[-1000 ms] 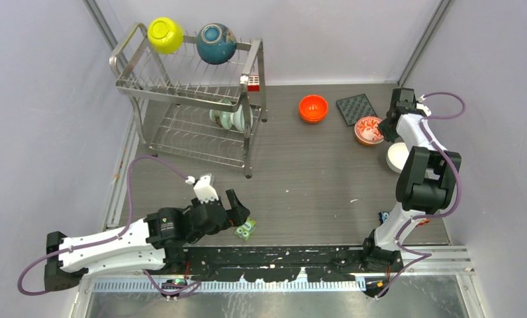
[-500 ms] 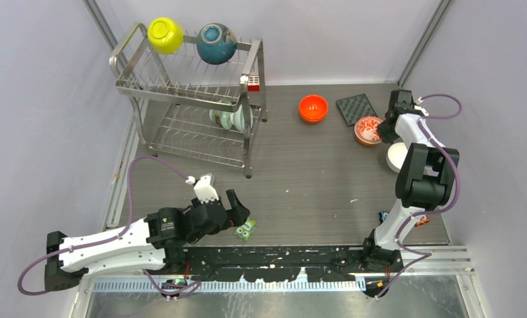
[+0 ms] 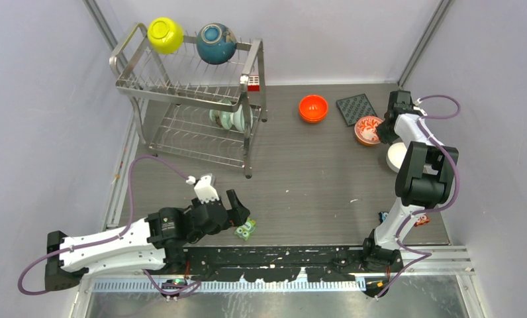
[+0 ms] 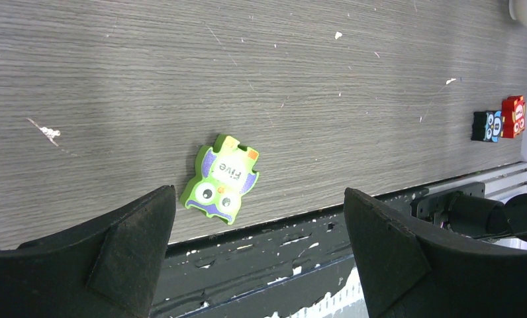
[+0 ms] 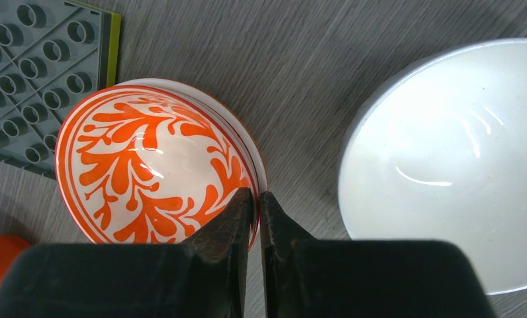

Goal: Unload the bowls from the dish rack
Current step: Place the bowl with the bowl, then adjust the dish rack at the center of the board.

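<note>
- At 11 o'clock on the desk (image 3: 300,172): rack (image 3: 188,86). Yellow bowl (image 3: 165,34) and teal bowl (image 3: 216,43) sit on the top tier, pale green bowl (image 3: 231,119) on the lower tier.
- At 1–2 o'clock, on the desk: orange bowl (image 3: 313,108), flower bowl (image 5: 148,165), white bowl (image 5: 446,165). Mat (image 3: 355,107) is at flower bowl's 11.
- Right tool (image 5: 254,199): pinched on flower bowl's rim, 3 o'clock side. White bowl is just beside it.
- Left tool (image 4: 257,199): wide open and holding nothing, at 7 o'clock, over a green owl piece (image 4: 221,180).
</note>
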You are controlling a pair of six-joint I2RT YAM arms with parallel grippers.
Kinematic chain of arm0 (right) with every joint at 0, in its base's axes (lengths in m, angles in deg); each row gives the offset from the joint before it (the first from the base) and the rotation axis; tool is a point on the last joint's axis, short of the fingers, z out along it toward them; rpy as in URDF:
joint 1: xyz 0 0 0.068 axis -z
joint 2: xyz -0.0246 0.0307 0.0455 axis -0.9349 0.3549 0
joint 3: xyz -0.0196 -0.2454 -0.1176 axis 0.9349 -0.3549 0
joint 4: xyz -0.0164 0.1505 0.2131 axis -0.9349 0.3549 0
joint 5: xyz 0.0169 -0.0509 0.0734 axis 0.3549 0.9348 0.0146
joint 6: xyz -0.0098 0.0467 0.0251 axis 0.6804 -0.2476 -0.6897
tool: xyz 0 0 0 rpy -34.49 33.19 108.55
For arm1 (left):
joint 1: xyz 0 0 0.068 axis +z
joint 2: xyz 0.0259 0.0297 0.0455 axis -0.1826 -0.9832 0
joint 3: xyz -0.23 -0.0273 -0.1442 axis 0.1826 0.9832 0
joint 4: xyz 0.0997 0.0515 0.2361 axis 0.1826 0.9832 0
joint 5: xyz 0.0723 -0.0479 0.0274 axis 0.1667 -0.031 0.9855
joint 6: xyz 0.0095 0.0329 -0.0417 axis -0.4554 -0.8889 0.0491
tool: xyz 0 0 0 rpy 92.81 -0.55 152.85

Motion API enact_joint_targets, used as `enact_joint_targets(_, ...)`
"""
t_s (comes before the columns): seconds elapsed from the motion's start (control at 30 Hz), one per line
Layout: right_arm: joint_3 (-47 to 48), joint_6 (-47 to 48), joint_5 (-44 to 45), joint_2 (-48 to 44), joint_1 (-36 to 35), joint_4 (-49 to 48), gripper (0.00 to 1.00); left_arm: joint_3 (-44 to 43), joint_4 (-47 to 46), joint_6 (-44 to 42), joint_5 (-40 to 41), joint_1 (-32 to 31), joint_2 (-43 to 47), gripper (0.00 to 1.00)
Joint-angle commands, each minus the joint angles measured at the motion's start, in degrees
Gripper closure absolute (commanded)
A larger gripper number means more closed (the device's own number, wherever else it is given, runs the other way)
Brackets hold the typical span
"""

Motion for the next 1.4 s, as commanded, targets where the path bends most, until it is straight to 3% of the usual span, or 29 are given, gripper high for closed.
enact_joint_targets(0.0,1.8,0.6,1.2,0.3,0.2,0.1,0.81,-0.7,-0.5,-0.2,1.7,0.0,0.0,0.01)
enact_joint_targets(0.23,4.5,-0.9,1.1,-3.9,0.0,2.3,0.53,-0.7,-0.4,-0.5,1.9,0.0,0.4,0.01)
enact_joint_targets(0.47,10.5,0.0,2.2,-13.5,-4.3,4.7,0.42,-3.7,1.1,-6.7,4.0,0.1,1.4,0.00)
enact_joint_targets(0.67,14.5,8.8,12.3,-23.9,-19.9,3.4,0.34,-8.9,8.0,-12.4,11.7,0.1,3.8,0.00)
enact_joint_targets(0.77,13.4,13.0,12.6,-29.7,-26.7,0.8,0.27,-11.6,12.3,-14.7,16.4,0.1,3.3,0.00)
enact_joint_targets(0.87,9.0,16.5,9.0,-36.9,-32.7,-2.6,0.24,-14.6,14.8,-17.5,20.5,0.1,2.2,0.00)
enact_joint_targets(0.97,1.2,16.6,-0.4,-43.2,-35.8,-6.8,0.23,-17.9,14.1,-22.2,24.4,0.1,1.3,0.00)
enact_joint_targets(1.1,-10.4,12.6,-11.9,-50.2,-36.1,-11.9,0.23,-20.7,5.1,-36.0,26.3,0.1,1.4,0.00)
enact_joint_targets(1.37,-31.5,3.9,-18.8,-58.5,-36.6,-17.7,0.25,-34.0,-8.1,-60.0,25.8,0.5,-6.0,0.02)
